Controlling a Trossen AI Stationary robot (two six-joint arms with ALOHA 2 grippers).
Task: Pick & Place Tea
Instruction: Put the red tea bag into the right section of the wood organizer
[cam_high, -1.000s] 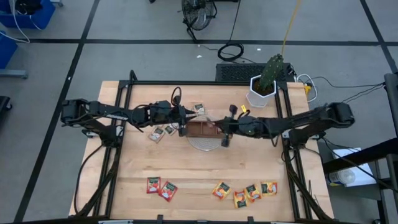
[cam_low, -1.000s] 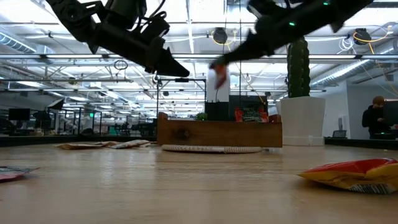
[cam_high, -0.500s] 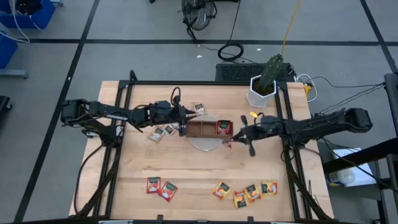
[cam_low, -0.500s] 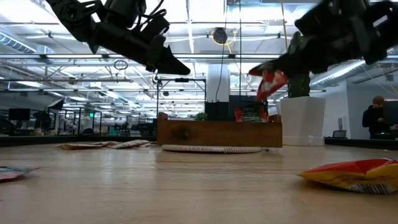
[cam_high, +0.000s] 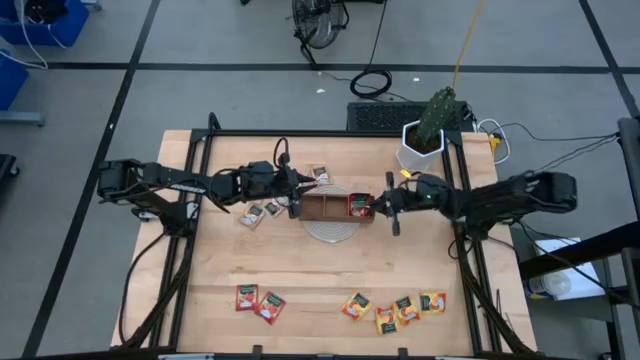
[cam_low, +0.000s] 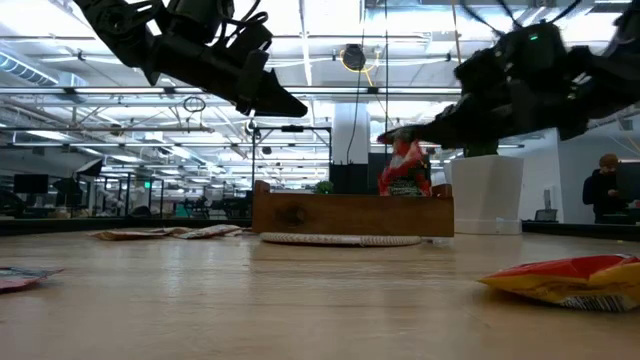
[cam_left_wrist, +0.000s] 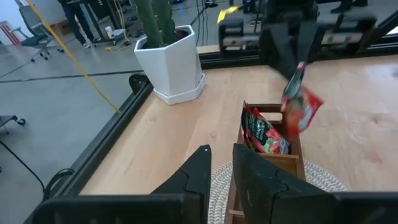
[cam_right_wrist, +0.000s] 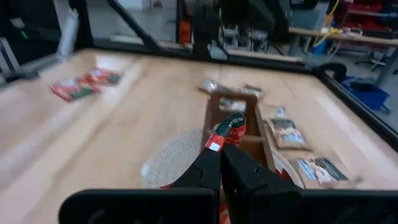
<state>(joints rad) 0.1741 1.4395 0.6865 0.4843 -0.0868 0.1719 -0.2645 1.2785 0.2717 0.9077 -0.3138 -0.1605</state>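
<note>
Nearest to you, along the front edge of the worktop (cam_high: 300, 270), two red sachets (cam_high: 258, 302) lie at the left and a group of orange-yellow sachets (cam_high: 395, 307) lies at the right, all waiting.

Further in, at the middle, the wooden tray (cam_high: 337, 207) stands on a round woven mat (cam_high: 330, 230). One red sachet (cam_high: 359, 205) stands already in its right-end compartment. Your right gripper (cam_high: 377, 205) is just beside that end of the tray, and its fingers are clamped together on another red sachet (cam_low: 405, 157), which hangs above the tray's right end and does not touch it. I judge that you are in the placing step: the sachet is carried but not yet dropped in.

The next move calls for bringing the sachet over the same compartment, lowering it and then parting the fingers. Take care that it slides beside the standing one and does not catch the tray wall.

Your left gripper (cam_high: 293, 190) hovers at the tray's left end, fingers only slightly apart and holding nothing.

Behind it, the pale beige sachets (cam_high: 262, 211) lie on the worktop, one more (cam_high: 320, 174) nearer the back. A potted cactus (cam_high: 428, 128) stands at the far right corner.
</note>
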